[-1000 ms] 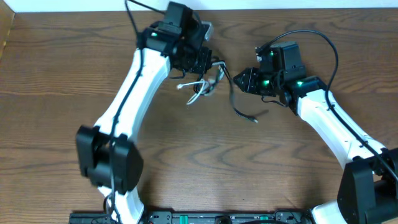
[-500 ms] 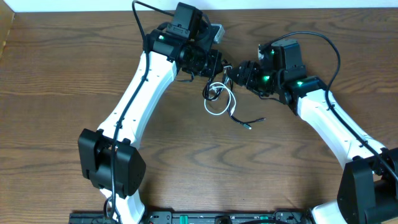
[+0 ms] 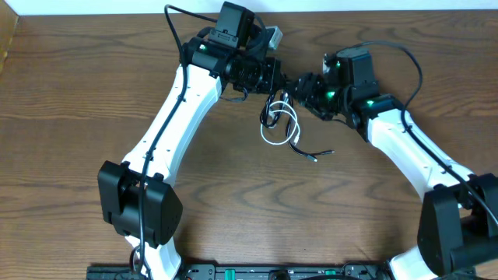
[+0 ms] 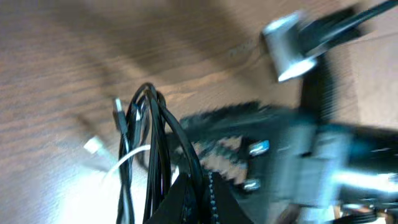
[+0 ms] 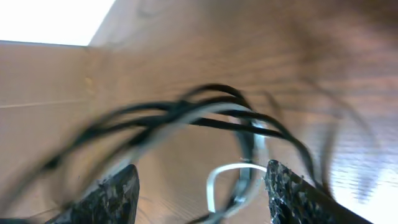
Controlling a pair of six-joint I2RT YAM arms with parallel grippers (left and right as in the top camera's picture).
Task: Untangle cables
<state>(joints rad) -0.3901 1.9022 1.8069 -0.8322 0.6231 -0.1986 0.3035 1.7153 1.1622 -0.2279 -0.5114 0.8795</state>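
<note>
Left gripper is pinching the cables tight at their upper left, while right gripper is straddling their upper right, fingers apart.

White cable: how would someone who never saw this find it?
On the brown wooden table, look where the two white robot arms nearly meet. Just below in the overhead view sits a small tangle. The thin white cable is its pale loop; the thin black cable trails a dark tail rightward.
</note>
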